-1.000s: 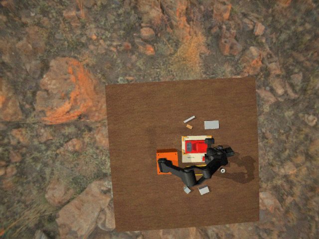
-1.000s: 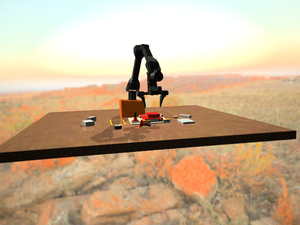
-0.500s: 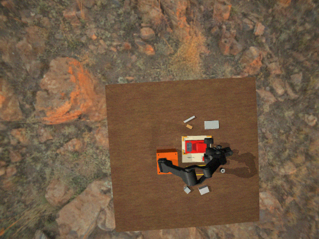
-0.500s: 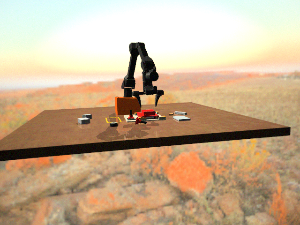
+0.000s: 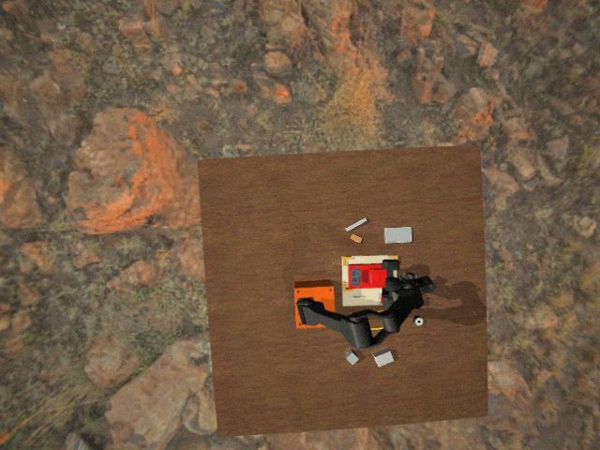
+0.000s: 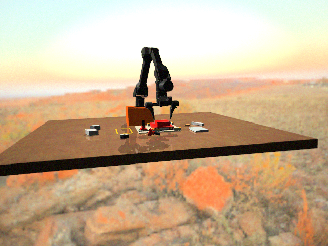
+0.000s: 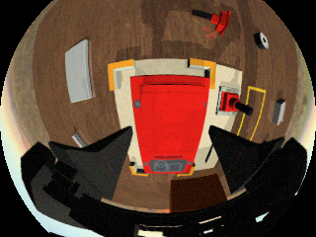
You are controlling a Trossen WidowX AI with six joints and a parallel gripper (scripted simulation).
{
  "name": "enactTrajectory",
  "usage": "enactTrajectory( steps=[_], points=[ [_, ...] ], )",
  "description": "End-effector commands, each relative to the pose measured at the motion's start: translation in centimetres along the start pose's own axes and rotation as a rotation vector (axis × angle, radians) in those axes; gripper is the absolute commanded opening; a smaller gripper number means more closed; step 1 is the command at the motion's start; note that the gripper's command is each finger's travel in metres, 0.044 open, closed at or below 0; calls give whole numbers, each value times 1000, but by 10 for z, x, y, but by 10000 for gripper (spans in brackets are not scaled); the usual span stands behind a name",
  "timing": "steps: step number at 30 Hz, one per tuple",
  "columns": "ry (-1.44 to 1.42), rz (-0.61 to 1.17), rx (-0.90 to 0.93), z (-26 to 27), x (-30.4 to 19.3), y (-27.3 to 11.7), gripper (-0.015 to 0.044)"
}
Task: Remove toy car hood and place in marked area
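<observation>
The red toy car sits on a cream board between orange corner pieces. A raised red block, seemingly the hood, is on the car; its edges are faint in the wrist view. A grey detailed part shows at one end. My gripper is open and empty, just above the car, its fingertips on either side of it in the wrist view. The marked area is a yellow outline, partly under the arm in the top view.
A red piece with a black post stands on the board, beside the car. A similar piece lies off it. A black-and-white wheel is near the outline. A grey plate and grey blocks lie around.
</observation>
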State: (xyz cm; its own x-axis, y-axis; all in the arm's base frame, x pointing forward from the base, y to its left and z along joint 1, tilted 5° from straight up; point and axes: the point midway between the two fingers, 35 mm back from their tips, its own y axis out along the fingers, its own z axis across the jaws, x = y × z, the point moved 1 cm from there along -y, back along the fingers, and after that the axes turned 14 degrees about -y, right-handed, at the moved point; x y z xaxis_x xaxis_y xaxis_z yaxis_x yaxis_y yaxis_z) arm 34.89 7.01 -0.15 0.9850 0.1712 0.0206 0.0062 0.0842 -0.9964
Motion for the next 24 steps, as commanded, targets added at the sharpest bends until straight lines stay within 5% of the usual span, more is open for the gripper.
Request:
enactTrajectory(
  steps=[1, 24],
  points=[
    [-3, 1, -5, -1, -1, 4, 440],
    [-3, 1, -5, -1, -1, 14, 440]
  ],
)
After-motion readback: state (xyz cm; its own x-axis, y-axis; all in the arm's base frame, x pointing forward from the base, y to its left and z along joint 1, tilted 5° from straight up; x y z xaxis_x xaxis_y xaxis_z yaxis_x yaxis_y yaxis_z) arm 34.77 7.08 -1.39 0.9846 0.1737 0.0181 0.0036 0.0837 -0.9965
